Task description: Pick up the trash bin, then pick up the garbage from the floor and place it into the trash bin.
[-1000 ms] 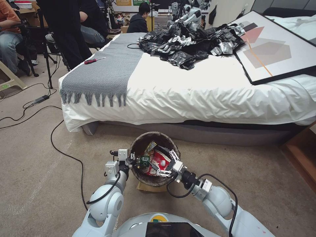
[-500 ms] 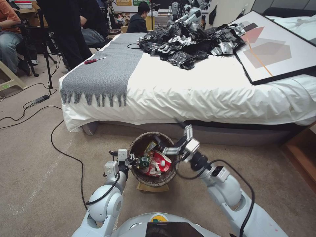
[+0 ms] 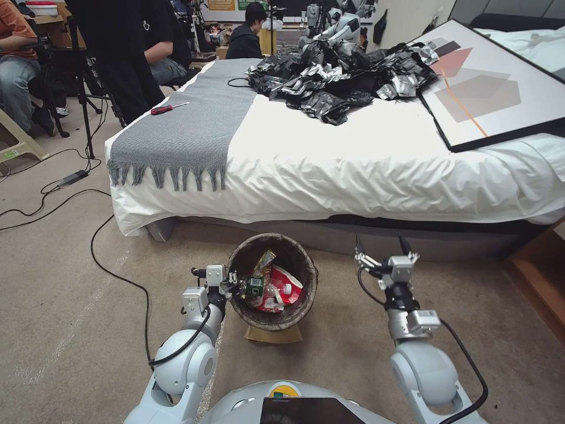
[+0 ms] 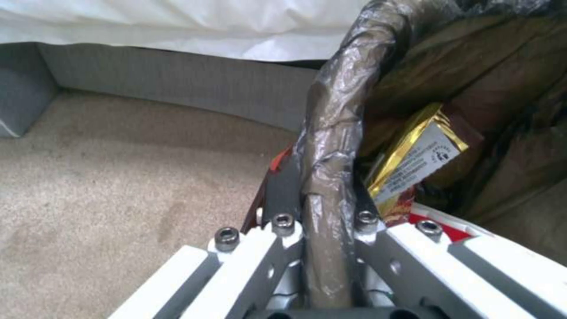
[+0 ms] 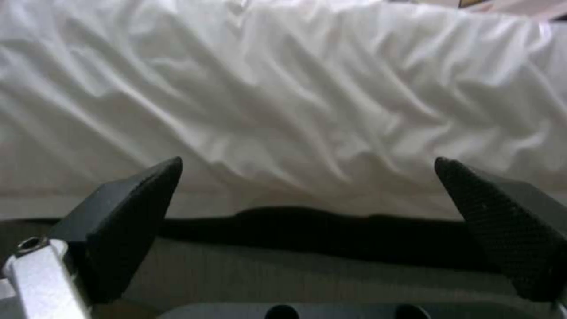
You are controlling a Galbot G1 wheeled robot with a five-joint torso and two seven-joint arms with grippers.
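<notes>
- A gold-and-white snack wrapper (image 4: 416, 155) in the trash bin (image 3: 294, 315) carries small dark print and a round emblem on its white panel; the print is too fine to read.
- A clear plastic bottle (image 3: 255, 287) near the bin's left rim bears a green label, also unreadable.
- The red-and-white wrapper (image 3: 281, 290) in the middle of the bin shows white patches, with no legible words.
- The trash bin sits on the carpet (image 3: 76, 306) just in front of the bed (image 3: 353, 171), its dark brown bag (image 4: 331, 133) folded over the rim.
- The left gripper (image 3: 228, 281) is at the bin's left rim; in the left wrist view its fingers (image 4: 282, 195) sit one on each side of the bagged rim, closed tight against it.
- The garbage lies heaped inside the bin, just to the right of the left gripper, the gold wrapper well clear of the inner finger.
- The right gripper (image 3: 382, 250) hangs to the right of the bin, well clear of its rim, pointing toward the bed's base.
- Its two dark pads (image 5: 496, 221) are spread wide with nothing between them; the white bedsheet (image 5: 295, 97) lies beyond.
- A flat brown piece (image 3: 272, 335) juts from under the bin's near side.
</notes>
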